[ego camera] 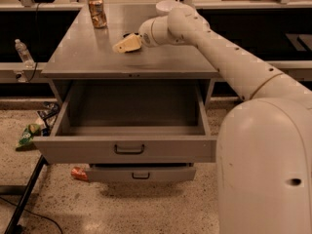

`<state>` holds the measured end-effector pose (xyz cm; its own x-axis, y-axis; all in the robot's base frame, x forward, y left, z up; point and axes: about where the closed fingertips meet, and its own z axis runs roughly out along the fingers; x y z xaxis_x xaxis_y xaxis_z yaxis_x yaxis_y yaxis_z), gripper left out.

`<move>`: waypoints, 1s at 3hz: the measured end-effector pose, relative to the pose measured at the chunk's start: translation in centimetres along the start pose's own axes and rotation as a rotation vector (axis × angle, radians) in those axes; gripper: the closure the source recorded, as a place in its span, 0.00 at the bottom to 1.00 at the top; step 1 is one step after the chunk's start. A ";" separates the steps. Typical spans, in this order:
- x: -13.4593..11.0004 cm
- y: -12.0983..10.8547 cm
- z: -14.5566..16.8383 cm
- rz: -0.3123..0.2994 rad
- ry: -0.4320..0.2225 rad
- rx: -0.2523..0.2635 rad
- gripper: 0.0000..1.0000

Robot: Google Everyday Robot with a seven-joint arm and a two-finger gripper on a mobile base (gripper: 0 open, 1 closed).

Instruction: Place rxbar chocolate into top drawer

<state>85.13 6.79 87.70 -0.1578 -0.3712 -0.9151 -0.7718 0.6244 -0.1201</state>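
One gripper point(126, 45), low over the tabletop point(83, 57) toward its back middle; spread or pressed together, cannot tell. One bar point(128, 34), lying on the tabletop right at the gripper, mostly hidden by it, with only a dark edge showing at the far side. One can point(97, 11), upright at the back left, apart from both. Two drawers below: top drawer point(73, 150) pulled wide open, lower drawer point(161, 173) out a little. One bottle point(22, 52) off to the left.
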 end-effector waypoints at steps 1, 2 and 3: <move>0.2 -1.9 2.8 0.020 -0.027 0.066 0.00; 0.8 -3.0 4.3 0.042 -0.040 0.110 0.00; 1.1 -3.8 5.2 0.083 -0.056 0.146 0.16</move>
<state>91.10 7.55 85.11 -0.1799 -0.2775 -0.9437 -0.6591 0.7462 -0.0938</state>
